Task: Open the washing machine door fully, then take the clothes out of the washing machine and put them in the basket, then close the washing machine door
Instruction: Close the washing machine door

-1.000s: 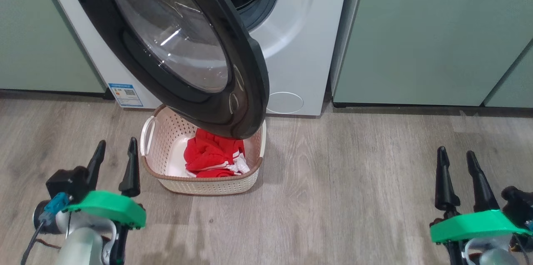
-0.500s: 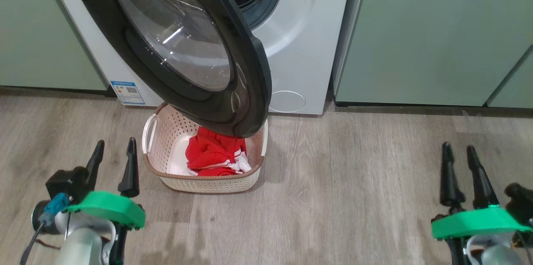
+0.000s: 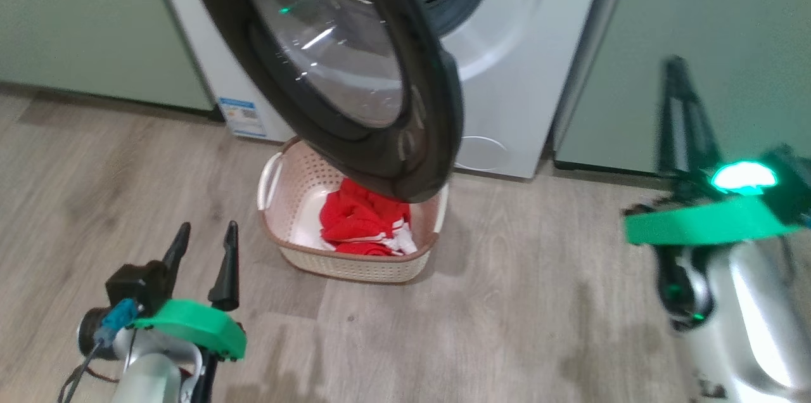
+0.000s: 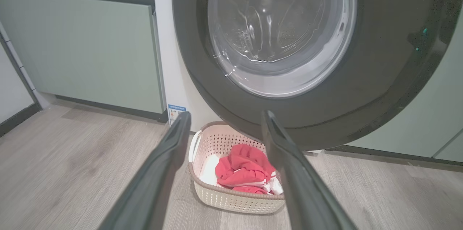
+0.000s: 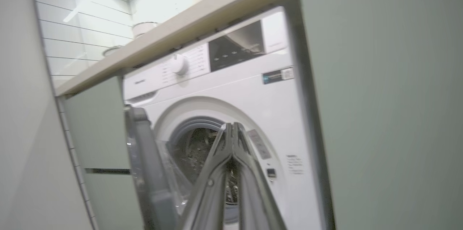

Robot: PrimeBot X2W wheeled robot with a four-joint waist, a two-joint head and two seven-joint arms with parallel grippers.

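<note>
The washing machine door (image 3: 342, 67) stands swung out from the washing machine (image 3: 519, 73), leaving the drum opening uncovered at its 1 o'clock in the head view. The clothes (image 3: 367, 225) lie in a red heap inside the basket (image 3: 355, 267), which sits on the floor (image 3: 538, 301) at the door's 6 o'clock, its far rim hidden behind the door's lower edge. With the load in the basket, closing the door looks like the step in hand.

The right gripper (image 5: 232, 128) is raised at the door's 3 o'clock, fingers pressed together on nothing and pointing toward the drum opening. The left gripper (image 3: 208, 230) hangs low at the basket's 8 o'clock, fingers spread and empty.

To close well, I would meet the black rim near the free edge, far from the hinge, rather than the glass. The push should follow the door's arc, slow at the end, until the latch seats. Whether the door's bottom clears the basket rim cannot be told, so that is worth watching.

Count:
- one door, one washer, one basket
- one red heap; garments in it cannot be counted
- two grippers, two fingers each
- one blue label sticker (image 3: 239, 116)
- one round hatch (image 3: 485, 153)
</note>
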